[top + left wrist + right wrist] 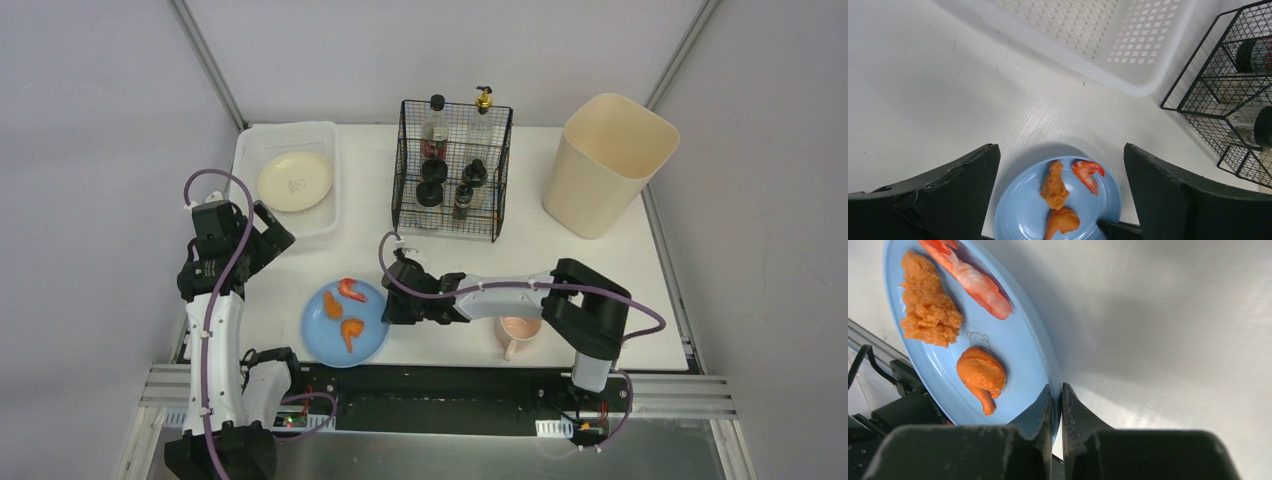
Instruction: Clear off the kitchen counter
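A blue plate (371, 318) lies near the front edge of the white kitchen counter (560, 260). It carries a shrimp (351, 289), a breaded piece (332, 305) and a fried drumstick (352, 332). My right gripper (388, 305) is shut on the plate's right rim; in the right wrist view (1057, 387) the blue edge (1018, 340) is pinched between the fingers. My left gripper (275, 232) hangs open over the counter, left of and behind the plate. From the left wrist camera (1060, 147) its wide fingers frame the plate (1018, 215), not touching it.
A translucent white tray (322, 226) at the back left holds a cream plate (295, 180). A black wire basket (399, 185) of bottles stands at the back centre, a beige bin (608, 165) at the back right. A pink cup (518, 332) sits under my right arm.
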